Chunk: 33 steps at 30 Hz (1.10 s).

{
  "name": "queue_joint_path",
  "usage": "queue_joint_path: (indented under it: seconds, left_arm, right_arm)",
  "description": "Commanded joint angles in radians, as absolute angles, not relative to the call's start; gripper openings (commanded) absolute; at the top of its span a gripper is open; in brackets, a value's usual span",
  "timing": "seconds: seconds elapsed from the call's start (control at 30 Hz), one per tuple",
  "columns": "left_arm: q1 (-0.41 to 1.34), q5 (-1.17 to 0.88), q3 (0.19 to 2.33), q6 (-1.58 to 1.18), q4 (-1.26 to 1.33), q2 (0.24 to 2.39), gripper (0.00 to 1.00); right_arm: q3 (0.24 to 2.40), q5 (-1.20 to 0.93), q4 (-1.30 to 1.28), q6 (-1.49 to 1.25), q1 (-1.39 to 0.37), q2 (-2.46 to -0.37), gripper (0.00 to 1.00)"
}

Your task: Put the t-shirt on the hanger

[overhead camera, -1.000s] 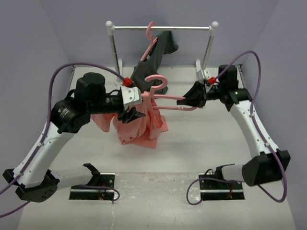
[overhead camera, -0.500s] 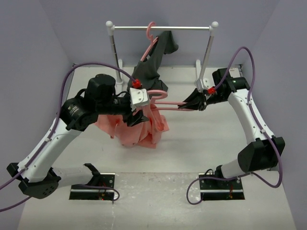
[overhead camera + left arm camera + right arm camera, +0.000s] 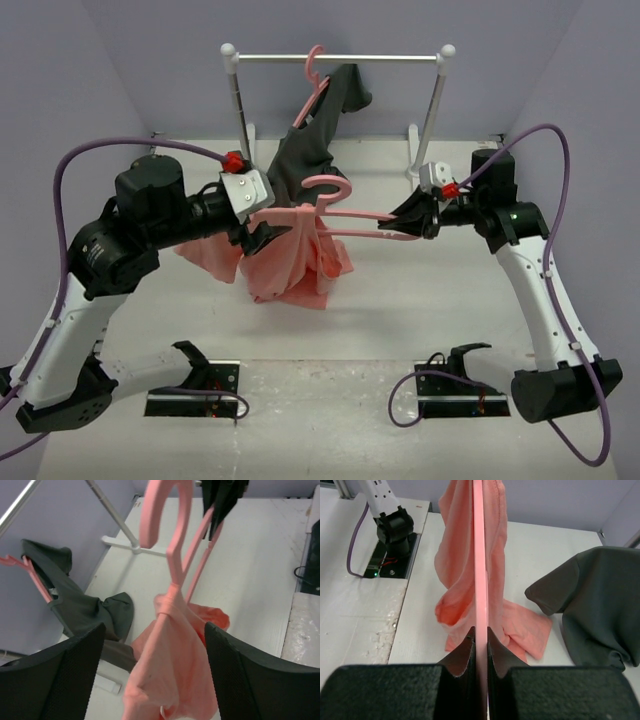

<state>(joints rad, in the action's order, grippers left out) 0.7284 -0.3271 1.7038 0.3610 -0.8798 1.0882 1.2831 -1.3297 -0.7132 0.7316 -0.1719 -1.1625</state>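
Note:
The salmon-pink t-shirt (image 3: 295, 262) hangs bunched from the pink hanger (image 3: 345, 212), its lower part resting on the table. It also shows in the left wrist view (image 3: 172, 665) and the right wrist view (image 3: 455, 575). My right gripper (image 3: 402, 222) is shut on the hanger's right end; the right wrist view shows the fingers (image 3: 462, 655) clamped on the thin pink bar (image 3: 480, 555). My left gripper (image 3: 262, 236) is open at the shirt's left side. Its wide-apart fingers (image 3: 55, 675) flank the hanging cloth below the hanger's hook (image 3: 165, 515).
A white garment rack (image 3: 340, 58) stands at the back. A second pink hanger (image 3: 313, 68) hangs on it with a dark grey garment (image 3: 320, 125) that drapes down to the table behind the shirt. Two arm base plates (image 3: 195, 400) sit at the near edge.
My left arm has drawn back to the left, so its gripper sits further left on the shirt. My right arm's elbow has swung outward to the right while still gripping the hanger.

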Motion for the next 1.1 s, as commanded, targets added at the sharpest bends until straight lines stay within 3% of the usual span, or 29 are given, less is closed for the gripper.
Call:
queue_joint_path:
  seconds: [0.0,0.33,0.4,0.5,0.57,0.6,0.83,0.93,1.03,1.07]
  left_arm:
    - [0.726,-0.478,1.716,0.400,-0.932,1.167,0.73]
    - [0.726,-0.438,1.704,0.407,-0.916,1.219,0.53]
    - [0.726,-0.442,1.696,0.408,-0.914,1.227,0.37]
    - [0.726,-0.431,1.692,0.404,-0.911,1.229,0.33]
    - [0.726,-0.457,1.699,0.407,-0.911,1.221,0.08]
    - [0.726,-0.476,1.700,0.411,-0.910,1.217,0.00]
    - [0.723,-0.628,1.573,0.470,-0.839,1.149,0.00]
    - [0.723,-0.580,1.477,0.439,-0.762,1.114,0.00]
    - [0.721,-0.487,1.414,0.378,-0.678,1.086,0.00]
    - [0.721,-0.427,1.380,0.359,-0.656,1.066,0.00]
  right_arm:
    - [1.350,-1.339,-0.722,0.701,-0.172,-1.177,0.00]
    - [1.318,-1.357,-0.750,0.768,-0.170,-1.103,0.00]
    - [1.321,-1.367,-0.763,0.777,-0.172,-1.096,0.00]
    - [1.325,-1.364,-0.779,0.787,-0.172,-1.088,0.00]
    - [1.330,-1.372,-0.795,0.802,-0.172,-1.086,0.00]
    - [1.330,-1.374,-0.794,0.802,-0.172,-1.086,0.00]
    - [1.313,-1.444,-0.709,0.724,-0.172,-1.106,0.01]
    - [1.292,-1.497,-0.690,0.722,-0.172,-1.105,0.05]
    - [1.254,-1.428,-0.614,0.627,-0.172,-1.064,0.14]
    - [1.217,-1.251,-0.502,0.530,-0.176,-1.040,0.18]
